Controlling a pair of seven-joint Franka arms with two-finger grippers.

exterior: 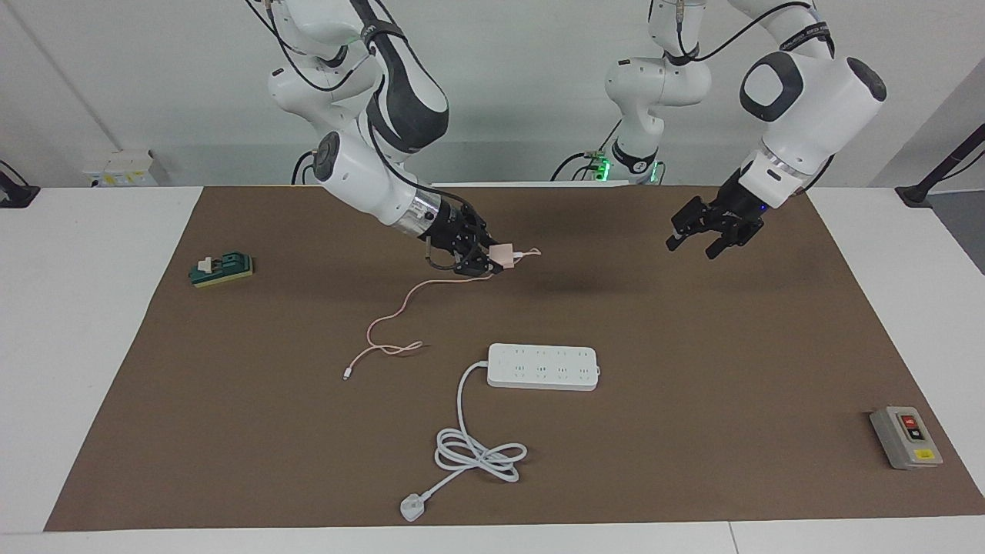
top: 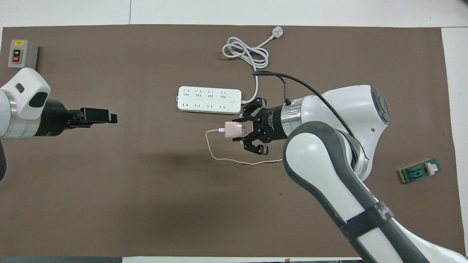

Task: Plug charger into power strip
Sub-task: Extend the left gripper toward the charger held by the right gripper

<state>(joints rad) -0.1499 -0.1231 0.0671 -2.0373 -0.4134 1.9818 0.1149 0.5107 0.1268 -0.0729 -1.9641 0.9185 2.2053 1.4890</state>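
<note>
1. The charger (exterior: 504, 255), a small pale-pink cube with its thin pink cable (exterior: 392, 319) trailing to the desk (exterior: 692, 462), hangs in the air over the mat, clamped in the right end effector (exterior: 483, 258).
2. The power strip (exterior: 542, 366), long, flat and white, lies farther from the robots than the charger; its outlets face up, and its cord (exterior: 477, 454) coils farther still.
3. The left end effector (exterior: 696, 242) hovers with fingers spread, holding nothing, toward the left arm's end from the strip.
4. A grey switch box (exterior: 905, 437) and a green block (exterior: 222, 269) sit well apart from the strip at either end.
</note>
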